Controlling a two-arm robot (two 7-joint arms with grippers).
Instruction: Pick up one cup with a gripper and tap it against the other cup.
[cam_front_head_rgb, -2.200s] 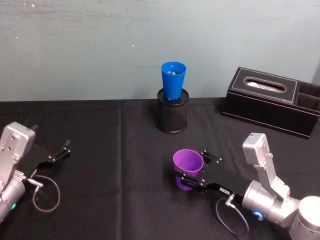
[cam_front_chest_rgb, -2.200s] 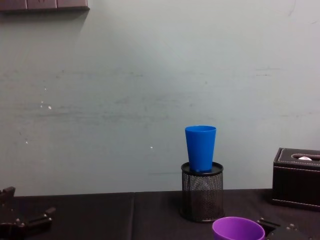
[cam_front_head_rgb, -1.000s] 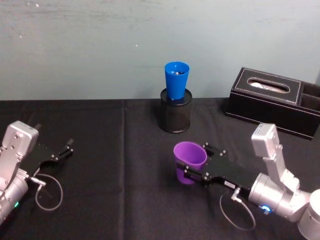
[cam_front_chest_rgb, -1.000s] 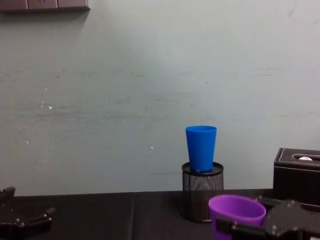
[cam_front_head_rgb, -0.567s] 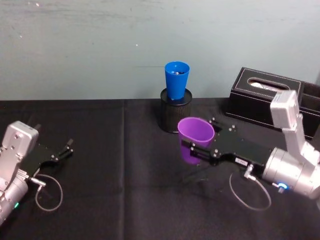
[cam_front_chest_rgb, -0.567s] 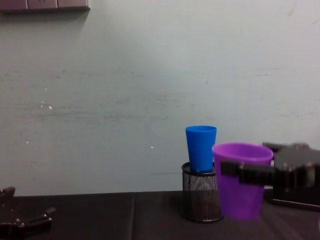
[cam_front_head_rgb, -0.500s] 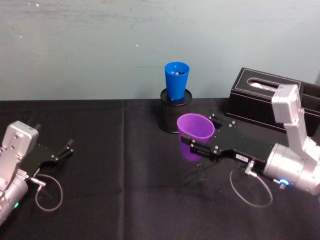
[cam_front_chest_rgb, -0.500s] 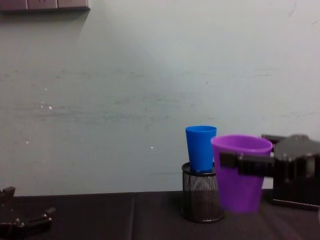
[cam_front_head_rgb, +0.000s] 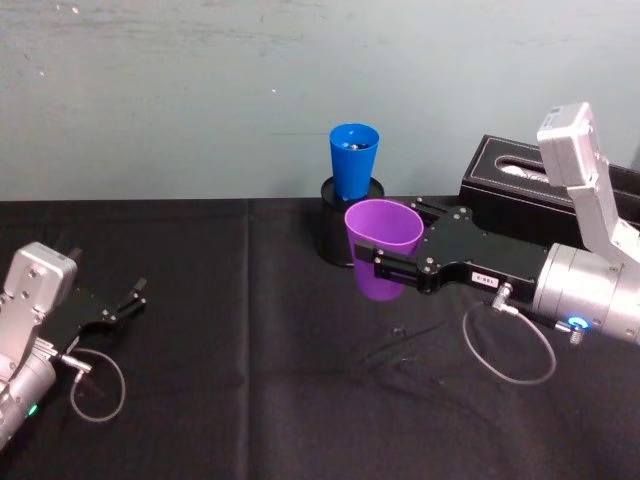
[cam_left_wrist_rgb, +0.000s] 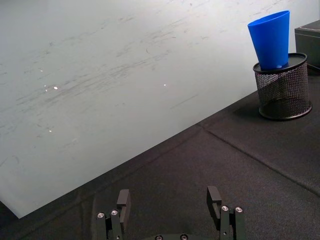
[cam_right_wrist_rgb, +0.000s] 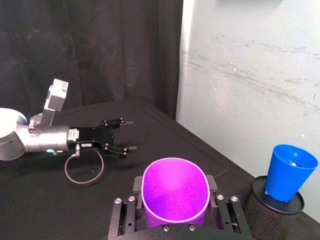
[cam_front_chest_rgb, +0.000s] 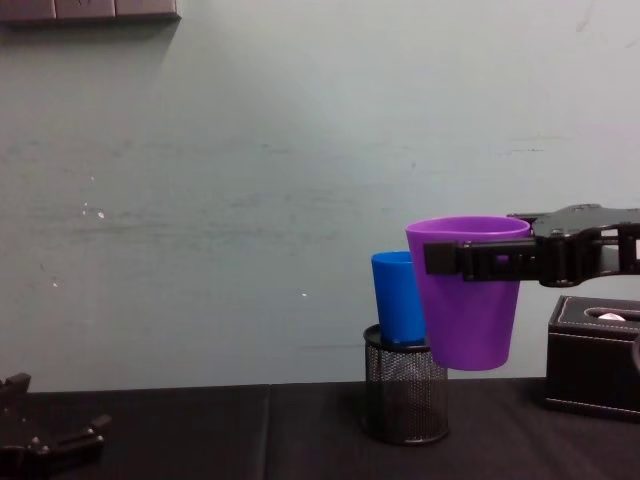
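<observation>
The right gripper (cam_front_head_rgb: 390, 268) has its fingers clamped on either side of the purple cup (cam_front_head_rgb: 383, 262), just under the rim, and holds it upright and clear of the worktop (cam_front_head_rgb: 250, 390). The blue cup (cam_front_head_rgb: 353, 160) stands upright too, set on top of the upturned black mesh pen holder (cam_front_head_rgb: 332, 228) back by the wall.

What matters now is where blue lies from purple: farther from the robot, toward the wall, and a little toward the robot's left. From the chest view the purple cup (cam_front_chest_rgb: 467, 295) overlaps the blue cup (cam_front_chest_rgb: 397, 298), with its rim clearly the higher (which might pass for contact). The right wrist view shows the two plainly apart, though, so I'd judge no tap has landed.

To my eye, the closing move is a short push away from the robot and slightly leftward, wall to wall. Too firm a push could tip the blue cup off its holder, since it only sits loosely on it.

The left gripper (cam_front_head_rgb: 133, 298) lies low at the robot's left, fingers apart, well away from both cups; the right arm is clearly the nearer one.
</observation>
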